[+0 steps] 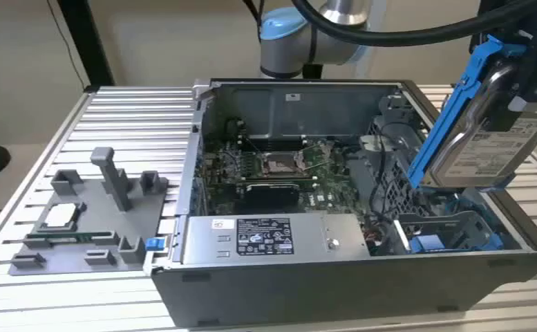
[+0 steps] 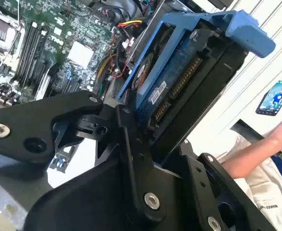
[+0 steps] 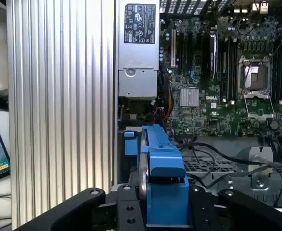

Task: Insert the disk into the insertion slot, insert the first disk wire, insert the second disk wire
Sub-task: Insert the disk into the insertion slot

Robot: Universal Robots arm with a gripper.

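Over the computer case [image 1: 342, 290], at the exterior view's right end, the gripper [image 1: 524, 97] holds the disk [image 1: 485, 149] tilted. Its lower edge is above the insertion slot [image 1: 453, 232], not yet seated.

From the second wrist view, black fingers [image 2: 131, 144] clamp the disk [image 2: 179, 72] in its blue carrier, and a person's arm [image 2: 256, 149] lies beyond.

From the first wrist view, the disk [image 3: 162, 163] stands edge-on between the fingers [image 3: 126, 208], near the power-supply box [image 3: 137, 53].

Silver arm [image 1: 342, 10], light-blue joint cap [image 1: 282, 28], thick black cable [image 1: 406, 33]; matte black gripper [image 3: 164, 207], silver screws [image 2: 151, 200].
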